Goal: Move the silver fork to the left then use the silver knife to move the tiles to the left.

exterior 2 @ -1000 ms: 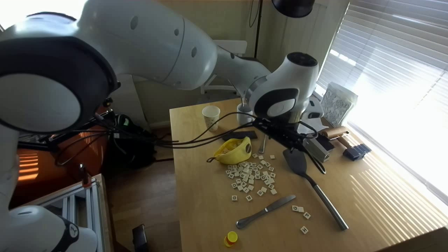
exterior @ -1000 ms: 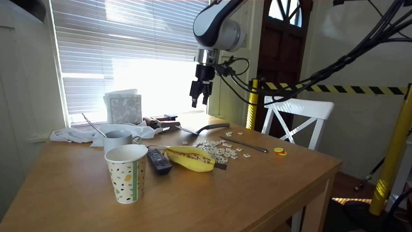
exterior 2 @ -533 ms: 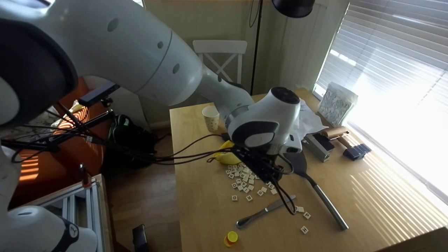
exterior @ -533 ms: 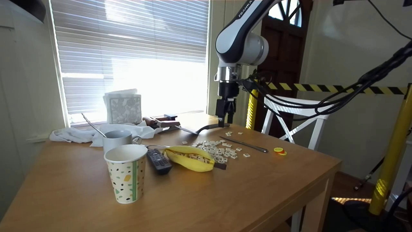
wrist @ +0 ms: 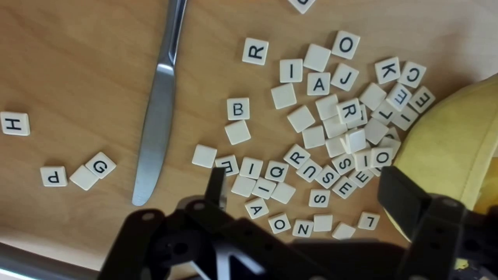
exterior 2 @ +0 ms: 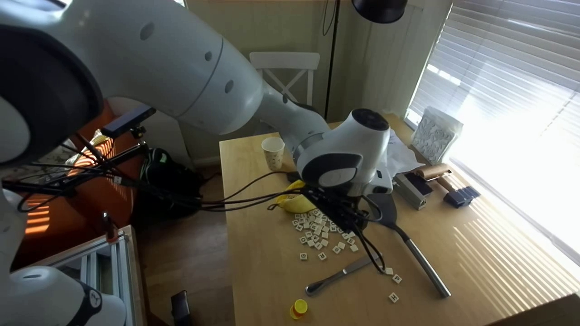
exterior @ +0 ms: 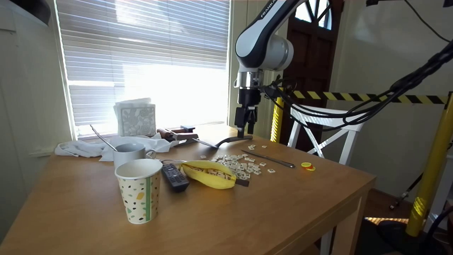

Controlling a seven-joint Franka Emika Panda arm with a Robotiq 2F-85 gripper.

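Note:
In the wrist view the silver knife [wrist: 156,124], straight and flat, lies left of the scattered pale tiles [wrist: 291,70]. Most tiles form one cluster; a few lie on the knife's far side. Both exterior views also show the knife [exterior: 270,159] and tiles [exterior: 238,163]. What appears to be the silver fork [exterior: 173,160] is a thin arched strip by the remote, mostly hidden; the arm covers that spot in an exterior view [exterior 2: 335,172]. My gripper [wrist: 301,181] stands open over the cluster, nothing held. One of its fingers [wrist: 406,192] overlaps the yellow pouch in that view.
A banana-shaped yellow pouch [exterior: 212,182] with tiles inside borders the cluster. A black spatula [exterior 2: 421,260] lies beyond the knife. A paper cup [exterior: 136,198], grey mug [exterior: 129,154], remote [exterior: 175,179] and small yellow-orange lump [exterior 2: 299,308] stand about the table.
My arm has swung right and down in an exterior view, then drifted slightly up and left. The gripper stays open. Things on the table have not moved.

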